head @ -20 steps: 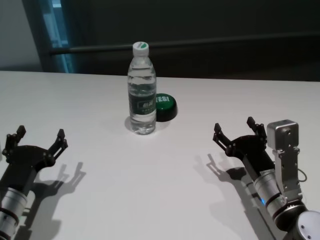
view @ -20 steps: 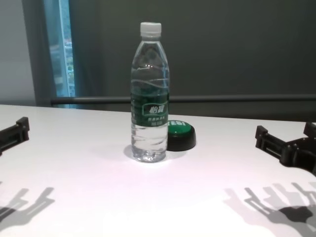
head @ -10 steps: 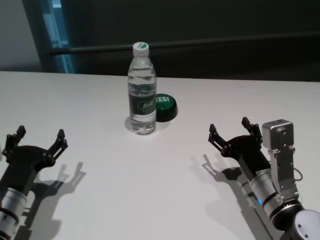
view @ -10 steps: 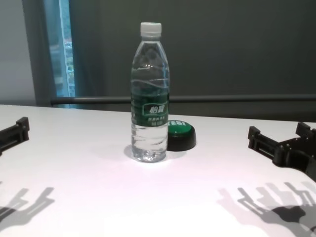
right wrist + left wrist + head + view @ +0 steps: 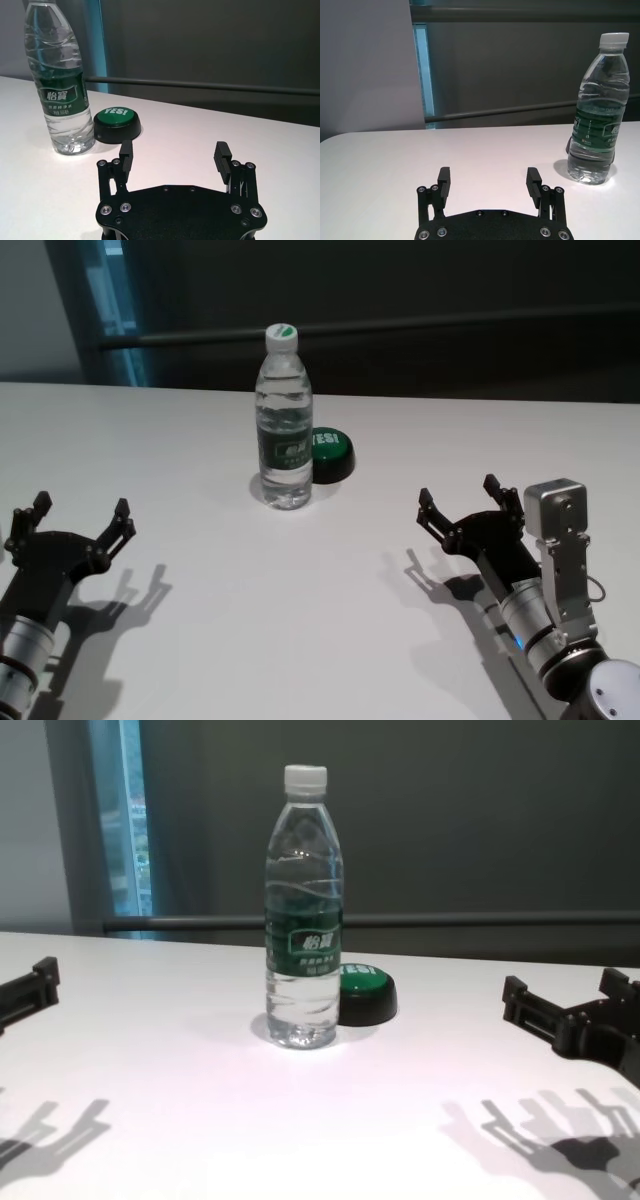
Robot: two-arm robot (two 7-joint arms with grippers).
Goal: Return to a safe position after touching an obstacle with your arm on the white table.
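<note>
Dark wall panels and a grey rail are seen behind the white surface (image 5: 200, 640) in the head view. The obstacle (image 5: 284, 420), a clear bottle, stands upright at mid-surface, touched by nothing, with a green button (image 5: 332, 454) just beside it. The left hand (image 5: 78, 519) hovers low near the left edge, and the right hand (image 5: 460, 502) is held near the right; both are well apart from the bottle.

From the left wrist view, the 2 fingers (image 5: 444, 182) are spread wide and nothing is held.

The same is shown in the right wrist view: fingers (image 5: 220, 155) wide apart, empty, the bottle well ahead.

In the chest view the bottle is upright between both hands. No contact is visible now; the retreat is judged largely done, unless a further pull-back is required.
</note>
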